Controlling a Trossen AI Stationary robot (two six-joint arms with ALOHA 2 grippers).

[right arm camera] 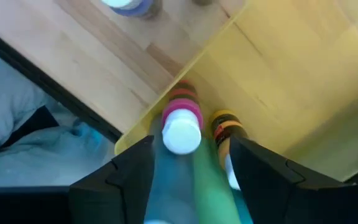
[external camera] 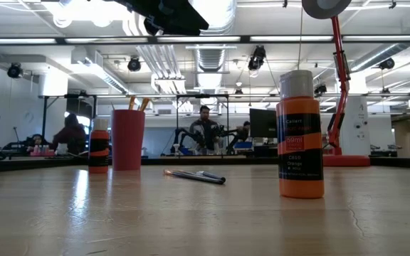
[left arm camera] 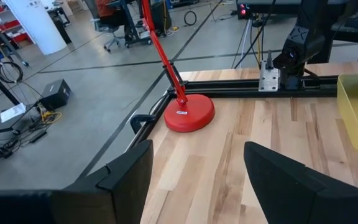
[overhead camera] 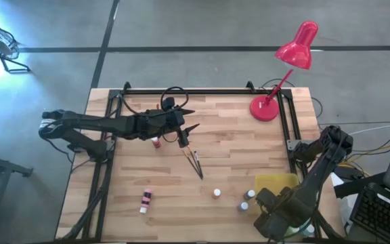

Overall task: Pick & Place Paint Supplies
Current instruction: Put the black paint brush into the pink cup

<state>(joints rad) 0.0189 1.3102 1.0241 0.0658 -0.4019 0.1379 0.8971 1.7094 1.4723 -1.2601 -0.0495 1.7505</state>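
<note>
Bottles are going into the yellow tray (overhead camera: pixel 276 181) at the table's near right corner; right gripper (right arm camera: pixel 191 180) hovers over it, fingers spread around a pink bottle (right arm camera: pixel 182 127) standing inside, looks like a release. Left gripper (overhead camera: pixel 188 129), fingers spread and empty, waits mid-table above the brushes (overhead camera: pixel 196 161). Next: fetch the bottle (overhead camera: pixel 217 193) near the front edge.

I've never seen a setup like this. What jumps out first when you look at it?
The bright red desk lamp at the table's far right corner catches the eye first. Next, the left claw hangs open above the brushes lying mid-table, while the right claw hovers over the yellow tray at the near right edge, where small paint bottles stand between its fingers.
</note>
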